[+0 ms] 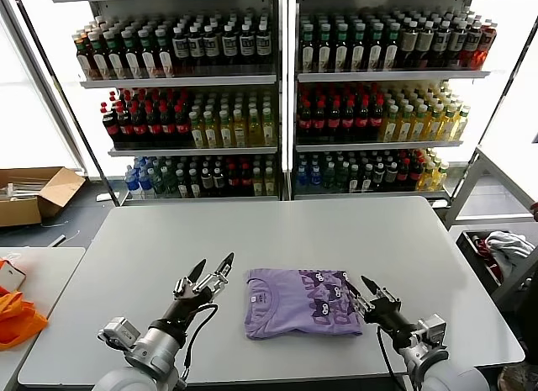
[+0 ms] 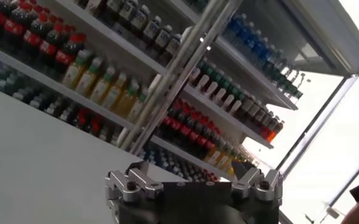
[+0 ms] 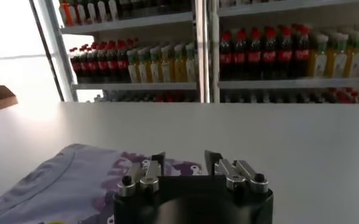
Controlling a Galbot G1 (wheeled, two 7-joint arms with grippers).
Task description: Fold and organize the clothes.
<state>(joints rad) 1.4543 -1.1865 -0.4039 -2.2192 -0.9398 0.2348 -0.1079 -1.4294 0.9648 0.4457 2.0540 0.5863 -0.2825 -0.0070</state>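
Parked on the left: left gripper [image 1: 213, 270] lifted off the desk [image 1: 168, 240], jaws spread wide and pointing up toward the drink shelves [image 1: 181, 80], nothing between them. From its own wrist view, only shelving and bottles ahead of those jaws, no cloth at all. Idle for now, by the look of it.

Just beside those jaws, toward the middle: the lavender T-shirt [image 1: 298, 303], lying flat on the desk as a neat rectangle, dark purple print facing up, neck label showing at the end nearest the left gripper. Edges squared, no sleeve hanging out. Looks folded already, so probably at the tail end of the fold step.

On to the right: right gripper [image 1: 360, 291] low at the shirt's far edge, jaws partway apart, clamped on nothing. From the right wrist view, the shirt [image 3: 57, 189] spreads out just ahead of and beneath the jaws, one finger [image 3: 156, 163] hanging over the printed cloth without pinching it. Reads as a let-go, cloth dropped onto the pile.

Next call, as a guess: lifting the right jaws clear without snagging the top layer, then either squaring up the folded piece or shifting it aside for organizing. Needs a straight, gentle retreat; any drag there could peel the fold open again.
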